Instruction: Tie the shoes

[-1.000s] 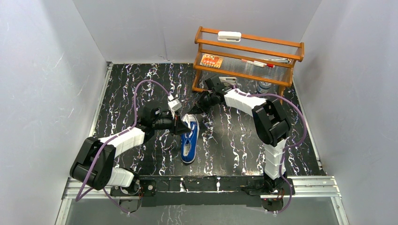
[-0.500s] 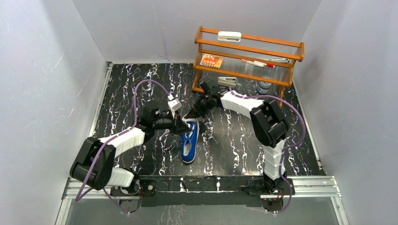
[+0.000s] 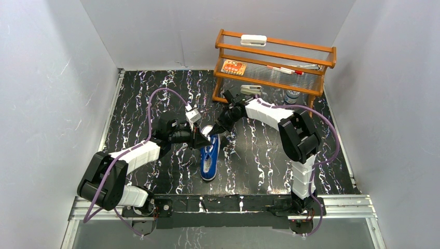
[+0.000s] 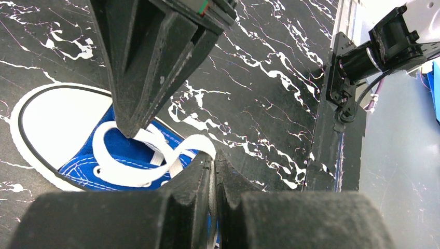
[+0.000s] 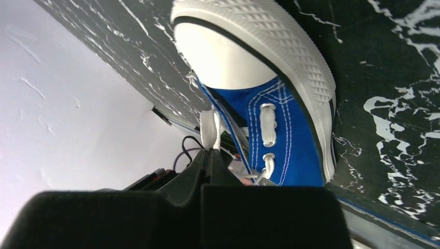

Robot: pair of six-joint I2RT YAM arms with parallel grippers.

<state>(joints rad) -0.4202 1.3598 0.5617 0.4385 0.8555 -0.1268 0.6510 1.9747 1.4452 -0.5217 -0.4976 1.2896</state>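
A small blue canvas sneaker (image 3: 209, 158) with white toe cap lies on the black marbled table, toe toward the back. My left gripper (image 3: 203, 140) is at the shoe's left side near the toe, shut on a white lace (image 4: 176, 156) that loops over the blue upper. My right gripper (image 3: 216, 129) is just behind the toe, shut on another white lace (image 5: 210, 127). The two grippers are close together above the toe. In the right wrist view the toe cap (image 5: 223, 57) and eyelets fill the frame. In the left wrist view the right gripper's fingers (image 4: 155, 57) hang above the laces.
A wooden rack (image 3: 275, 62) with a white block, a card and a pen stands at the back right. A small jar (image 3: 291, 95) sits under it. Grey walls close in left, back and right. A metal rail (image 3: 223, 203) runs along the near edge.
The right gripper has moved toward the front, over the shoe's toe, closing in on the left gripper. The left arm and the shoe have barely moved.
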